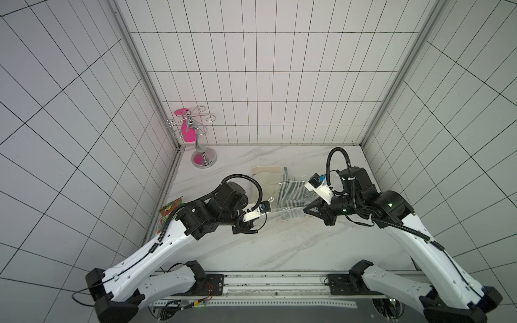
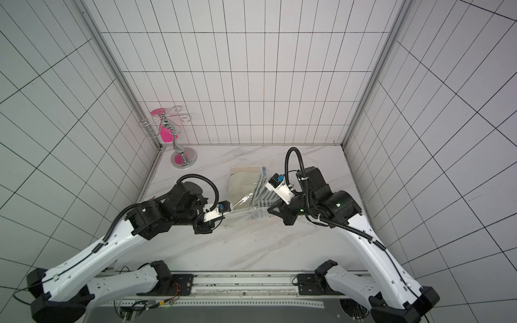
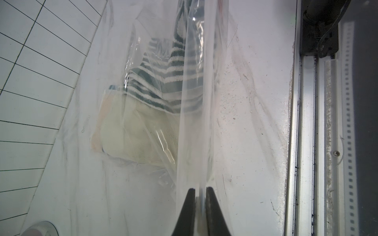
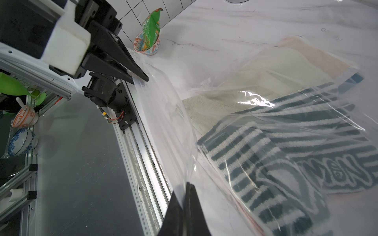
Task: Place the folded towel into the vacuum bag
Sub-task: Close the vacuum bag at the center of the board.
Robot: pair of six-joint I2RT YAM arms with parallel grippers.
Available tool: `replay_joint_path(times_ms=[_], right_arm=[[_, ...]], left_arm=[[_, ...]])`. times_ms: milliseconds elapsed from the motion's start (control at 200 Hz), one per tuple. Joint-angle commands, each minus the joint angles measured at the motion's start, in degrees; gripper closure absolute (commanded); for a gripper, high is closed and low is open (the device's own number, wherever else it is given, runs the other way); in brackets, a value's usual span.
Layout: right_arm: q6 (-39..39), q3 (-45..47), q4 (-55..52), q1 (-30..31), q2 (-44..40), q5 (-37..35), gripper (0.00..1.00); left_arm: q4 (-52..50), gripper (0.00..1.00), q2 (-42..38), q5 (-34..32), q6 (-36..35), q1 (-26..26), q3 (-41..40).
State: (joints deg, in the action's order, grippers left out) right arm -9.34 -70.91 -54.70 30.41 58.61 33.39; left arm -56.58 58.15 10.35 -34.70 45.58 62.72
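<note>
White-tiled walls on three sides; white marbled table (image 1: 279, 246) below.

Left tool (image 3: 200, 189): jaws clenched on a thin fold of the large clear crinkly plastic vacuum bag (image 3: 192, 122). The film runs taut straight out from the tip.

Right tool (image 4: 187, 183): jaws pressed together, with the same bag's edge pinched at the tip.

The two tools face each other with the bag's near edge stretched between them and lifted off the table. Judgement: gripping opposite ends keeps the floppy mouth straight and under tension, either to hold it from collapsing or to line it up for closing.

Just beyond both tips, under the film, lies the folded dark-green-and-white striped towel (image 4: 266, 159). It is flat, its plain cream end (image 4: 255, 81) farther from the right tool. Glare and creases cross it, so I judge it to be inside the bag. Whether the striped towel's nearest end is fully past the mouth, I cannot tell.

Well apart, on the left tool's far side from the bag, a green and orange snack packet (image 4: 152, 26) stands in a small patterned bowl (image 4: 147, 48) by the wall. Neither is involved.
</note>
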Motion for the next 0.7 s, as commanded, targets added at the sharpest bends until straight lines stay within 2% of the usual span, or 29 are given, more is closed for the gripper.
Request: replay_joint_path(times_ms=[0, 225, 550, 695], right_arm=[[-0.1, -4.8, -0.8, -2.6, -3.2, -11.5, 1.0], [1.6, -7.5, -2.0, -3.5, -2.5, -15.3, 1.0], [2.0, -9.7, -5.2, -5.4, -1.3, -22.8, 1.0], [2.6, -8.5, -4.0, -8.2, -1.3, -21.6, 1.0]], left_arm=[[-28.7, 0.94, -1.8, -16.5, 0.2, -3.5, -5.3], [-28.7, 0.95, -6.0, -17.2, -0.9, -5.2, -8.3], [-27.9, 0.95, -2.4, -18.2, -0.9, -6.2, -6.2], [-28.1, 0.95, -1.1, -18.8, -0.7, -6.6, -5.3]])
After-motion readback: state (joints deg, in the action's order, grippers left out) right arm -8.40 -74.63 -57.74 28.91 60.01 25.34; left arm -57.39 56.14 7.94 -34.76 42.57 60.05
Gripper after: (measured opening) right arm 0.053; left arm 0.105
